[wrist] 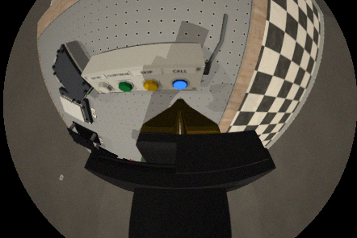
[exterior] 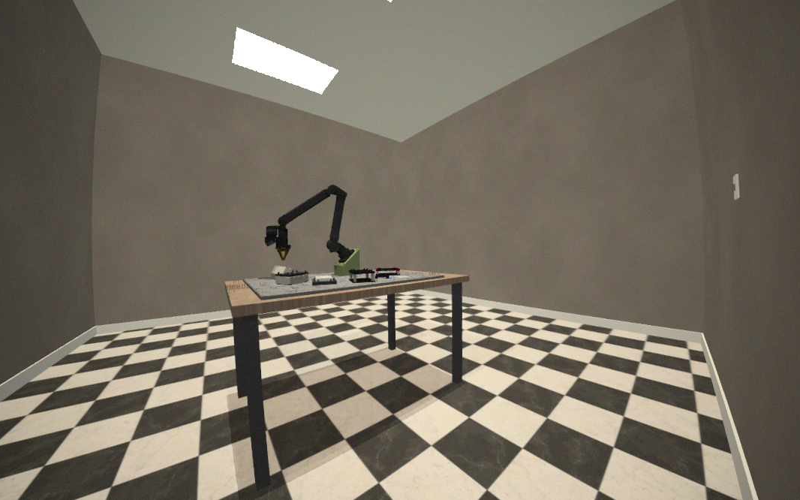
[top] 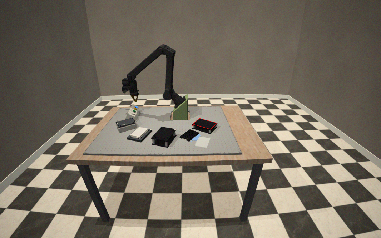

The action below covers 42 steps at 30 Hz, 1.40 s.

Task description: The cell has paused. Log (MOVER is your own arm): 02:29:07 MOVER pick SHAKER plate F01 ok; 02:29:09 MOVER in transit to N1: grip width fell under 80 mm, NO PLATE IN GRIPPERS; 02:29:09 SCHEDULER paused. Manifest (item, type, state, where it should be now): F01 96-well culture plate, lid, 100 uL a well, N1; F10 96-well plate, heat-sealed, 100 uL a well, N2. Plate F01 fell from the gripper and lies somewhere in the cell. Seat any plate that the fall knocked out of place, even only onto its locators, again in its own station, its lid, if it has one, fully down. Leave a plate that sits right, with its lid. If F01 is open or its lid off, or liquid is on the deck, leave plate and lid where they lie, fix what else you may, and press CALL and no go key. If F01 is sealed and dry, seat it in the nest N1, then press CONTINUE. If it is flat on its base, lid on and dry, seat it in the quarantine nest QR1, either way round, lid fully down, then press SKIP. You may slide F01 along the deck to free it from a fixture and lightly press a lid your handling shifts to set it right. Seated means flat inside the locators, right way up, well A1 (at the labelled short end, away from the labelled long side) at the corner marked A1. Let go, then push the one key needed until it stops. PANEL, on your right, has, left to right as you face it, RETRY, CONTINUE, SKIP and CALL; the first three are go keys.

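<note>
You had one slim arm (top: pixel 144 63), matte black from foot to wrist, built of round tube links joined by thicker, rounded joint housings. At its wrist sat a blocky black housing. The gripper (top: pixel 134 98) ended in two short ochre-yellow fingers tapering to a single wedge-shaped point. No cables, screws or markings could be made out on it.
</note>
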Tool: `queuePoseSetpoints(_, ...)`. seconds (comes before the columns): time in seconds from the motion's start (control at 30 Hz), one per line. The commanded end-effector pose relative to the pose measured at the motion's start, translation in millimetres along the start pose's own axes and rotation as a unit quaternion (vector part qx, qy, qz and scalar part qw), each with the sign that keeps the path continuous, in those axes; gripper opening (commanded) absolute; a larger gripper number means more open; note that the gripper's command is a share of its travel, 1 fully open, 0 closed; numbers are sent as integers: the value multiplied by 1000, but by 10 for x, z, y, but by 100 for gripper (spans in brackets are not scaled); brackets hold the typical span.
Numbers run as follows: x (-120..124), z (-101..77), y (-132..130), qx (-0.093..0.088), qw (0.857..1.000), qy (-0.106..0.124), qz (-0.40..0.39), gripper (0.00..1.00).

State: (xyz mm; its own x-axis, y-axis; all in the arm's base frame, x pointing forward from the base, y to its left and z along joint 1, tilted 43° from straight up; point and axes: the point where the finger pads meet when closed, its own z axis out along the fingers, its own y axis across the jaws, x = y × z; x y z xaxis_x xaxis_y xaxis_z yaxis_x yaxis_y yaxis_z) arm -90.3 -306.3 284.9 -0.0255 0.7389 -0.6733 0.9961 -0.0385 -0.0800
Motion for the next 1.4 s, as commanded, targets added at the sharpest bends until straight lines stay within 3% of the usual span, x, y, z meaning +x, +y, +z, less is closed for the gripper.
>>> queuePoseSetpoints(0.0,-238,-314,-63,13,999,-33,-11,0)
queuePoseSetpoints(0.23,-179,-367,-51,10,1000,-26,-10,0)
queuePoseSetpoints(0.53,-227,-610,-53,13,999,-33,-12,0)
queuePoseSetpoints(0.6,-53,-374,-42,2,1000,-1,-5,0)
queuePoseSetpoints(0.63,-15,-344,-29,0,1000,3,-5,0)
queuePoseSetpoints(0.67,-45,-362,-21,0,1000,0,-8,0)
queuePoseSetpoints(0.7,-143,-460,-25,6,1000,-19,-7,0)
queuePoseSetpoints(1.23,-143,-460,-25,6,1000,-19,-7,0)
queuePoseSetpoints(1.3,-138,-665,-29,12,999,-29,-11,0)
queuePoseSetpoints(1.37,-138,-665,-29,12,999,-29,-11,0)
